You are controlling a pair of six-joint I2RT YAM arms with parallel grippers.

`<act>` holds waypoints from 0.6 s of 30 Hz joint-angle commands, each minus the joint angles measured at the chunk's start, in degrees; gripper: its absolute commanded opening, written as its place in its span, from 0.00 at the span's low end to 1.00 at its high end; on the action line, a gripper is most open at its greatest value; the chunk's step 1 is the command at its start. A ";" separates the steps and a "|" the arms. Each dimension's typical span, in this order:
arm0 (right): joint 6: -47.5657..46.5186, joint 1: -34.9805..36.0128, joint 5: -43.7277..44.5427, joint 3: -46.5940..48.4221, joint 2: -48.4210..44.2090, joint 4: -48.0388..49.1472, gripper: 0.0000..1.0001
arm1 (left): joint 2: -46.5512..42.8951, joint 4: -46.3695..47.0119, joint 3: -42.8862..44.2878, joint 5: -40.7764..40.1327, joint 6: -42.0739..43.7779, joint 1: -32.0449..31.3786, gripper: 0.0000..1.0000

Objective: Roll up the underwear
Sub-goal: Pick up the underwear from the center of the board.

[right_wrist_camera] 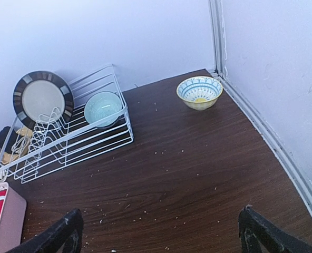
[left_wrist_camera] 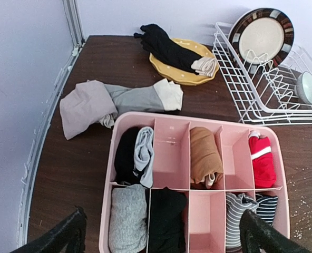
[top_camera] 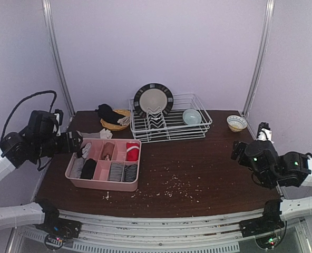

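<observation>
A loose grey underwear point(left_wrist_camera: 93, 103) with a cream band lies unrolled on the table, just behind the pink divided tray point(left_wrist_camera: 106, 211). The tray's compartments hold rolled pieces: black with pale grey, tan point(left_wrist_camera: 204, 155), red point(left_wrist_camera: 262, 158), grey point(left_wrist_camera: 128, 219), black and striped. Three compartments are bare. My left gripper point(left_wrist_camera: 164, 238) hovers open over the tray's near edge with nothing between its fingers; from above, the left gripper point(top_camera: 78, 143) is at the tray's point(top_camera: 100, 184) back left. My right gripper point(right_wrist_camera: 164, 237) is open above bare table at the right point(top_camera: 239, 152).
A yellow plate point(left_wrist_camera: 169, 71) with black and cream garments sits at the back left. A white wire dish rack point(top_camera: 169, 129) holds a dark-rimmed plate point(top_camera: 153, 99) and a pale bowl point(top_camera: 192, 116). A small patterned bowl point(top_camera: 236, 123) stands back right. Crumbs dot the table.
</observation>
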 commanded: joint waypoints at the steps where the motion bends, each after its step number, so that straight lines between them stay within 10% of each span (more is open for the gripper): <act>1: -2.26 -0.45 3.50 -3.39 -7.31 -4.25 1.00 | 0.50 4.80 -1.38 5.25 0.34 0.30 0.98; 7: -8.23 -0.62 -8.39 -7.51 -9.01 8.21 1.00 | 13.56 7.62 5.90 5.27 -0.57 1.70 0.98; 18: -10.74 -0.83 -15.87 -4.54 -2.21 8.76 1.00 | 41.73 9.71 18.04 16.64 -10.76 29.57 0.97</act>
